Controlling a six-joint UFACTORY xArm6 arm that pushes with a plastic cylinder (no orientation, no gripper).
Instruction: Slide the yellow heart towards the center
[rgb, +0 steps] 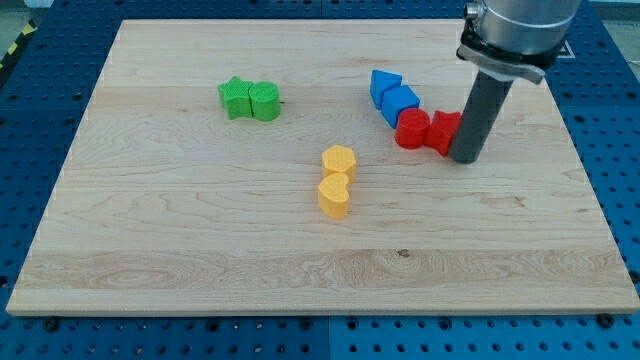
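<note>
2 green blocks (249, 100), 2 blue blocks (393, 96), 2 red blocks (428, 130), 2 yellow blocks (337, 180), 1 wooden board (200, 250).

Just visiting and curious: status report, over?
My tip beside red blocks, view's right. Yellow heart block near centre, touching yellow hexagon block. Path clear.

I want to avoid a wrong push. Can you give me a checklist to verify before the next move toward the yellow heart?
1. Yellow heart in view: ok.
2. My tip beside the heart: not ok; it sits at the view's right, against the red blocks.
3. Path from tip to heart free of blocks: ok.
4. Heart apart from the other yellow block: not ok, touching.
5. Heart already at the centre: cannot tell, it looks near.
</note>
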